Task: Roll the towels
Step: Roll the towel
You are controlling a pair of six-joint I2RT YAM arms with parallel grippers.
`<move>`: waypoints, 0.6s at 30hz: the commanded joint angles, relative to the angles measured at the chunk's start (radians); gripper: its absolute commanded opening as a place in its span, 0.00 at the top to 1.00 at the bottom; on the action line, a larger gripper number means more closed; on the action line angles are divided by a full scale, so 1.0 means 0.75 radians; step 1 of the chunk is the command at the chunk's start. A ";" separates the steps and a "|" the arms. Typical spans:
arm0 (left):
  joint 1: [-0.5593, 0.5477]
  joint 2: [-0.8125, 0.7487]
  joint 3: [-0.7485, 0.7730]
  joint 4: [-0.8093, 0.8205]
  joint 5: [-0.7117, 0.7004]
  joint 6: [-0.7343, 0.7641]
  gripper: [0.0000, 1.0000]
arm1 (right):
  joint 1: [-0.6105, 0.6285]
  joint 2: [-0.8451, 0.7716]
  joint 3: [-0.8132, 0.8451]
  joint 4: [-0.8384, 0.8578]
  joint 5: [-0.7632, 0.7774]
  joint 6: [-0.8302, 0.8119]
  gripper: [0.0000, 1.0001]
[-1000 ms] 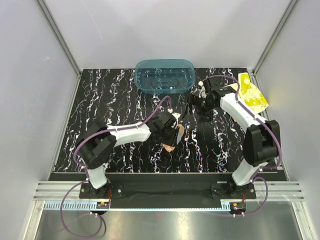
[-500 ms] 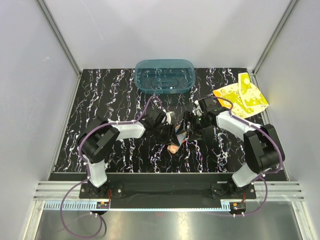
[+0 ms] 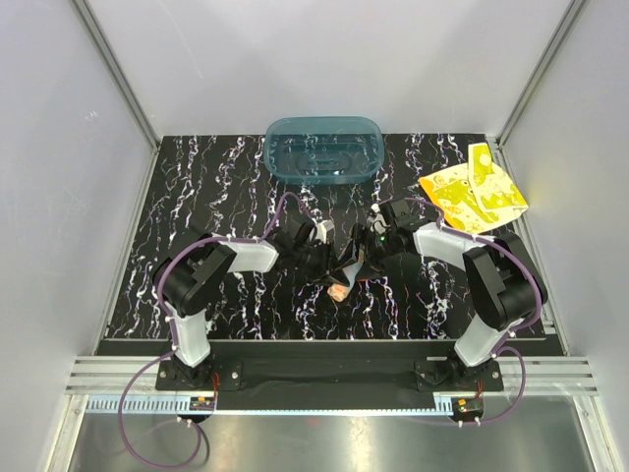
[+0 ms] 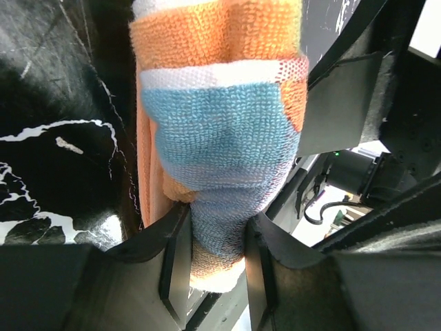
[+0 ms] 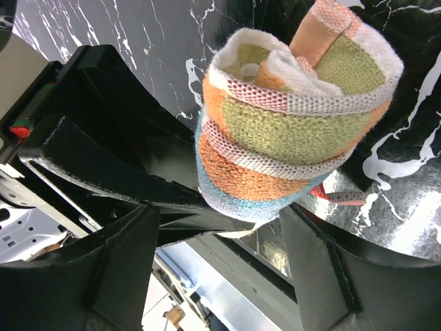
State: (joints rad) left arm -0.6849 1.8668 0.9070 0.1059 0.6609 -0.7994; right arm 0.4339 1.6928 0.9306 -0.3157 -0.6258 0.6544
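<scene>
The light blue, yellow and orange towel (image 4: 220,131) is rolled into a tight bundle. My left gripper (image 4: 219,231) is shut on its lower end. In the top view the roll's orange end (image 3: 339,291) and part of its light blue side show, below the two grippers meeting at the table's middle. My right gripper (image 5: 220,248) is open, its fingers (image 5: 131,265) standing either side of the same roll (image 5: 296,124), seen end-on, with a gap on the left side. The bright yellow towel (image 3: 473,192) lies loosely folded at the back right, away from both grippers.
A teal translucent tub (image 3: 322,149) stands at the back centre of the black marbled table (image 3: 197,197). The left gripper's black fingers (image 5: 103,165) cross the right wrist view beside the roll. Grey walls close in three sides.
My right arm has swung from the back right to the centre, uncovering the yellow towel, and its jaws have narrowed around the roll. My left gripper kept hold and shifted slightly left.
</scene>
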 commanded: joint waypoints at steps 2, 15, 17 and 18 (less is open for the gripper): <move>-0.005 0.086 -0.092 -0.160 -0.061 0.049 1.00 | 0.021 0.052 -0.059 0.063 0.186 0.023 0.24; 0.007 0.051 -0.113 -0.198 -0.108 0.068 1.00 | 0.017 0.013 -0.081 0.024 0.331 0.042 0.12; 0.007 0.051 -0.107 -0.209 -0.110 0.078 1.00 | 0.013 -0.001 -0.085 0.032 0.356 0.058 0.11; 0.007 0.051 -0.105 -0.215 -0.116 0.080 1.00 | 0.008 -0.005 -0.089 0.034 0.364 0.064 0.11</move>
State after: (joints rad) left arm -0.6716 1.8671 0.8829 0.1459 0.6815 -0.8139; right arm 0.4431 1.6737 0.8963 -0.2813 -0.5781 0.6903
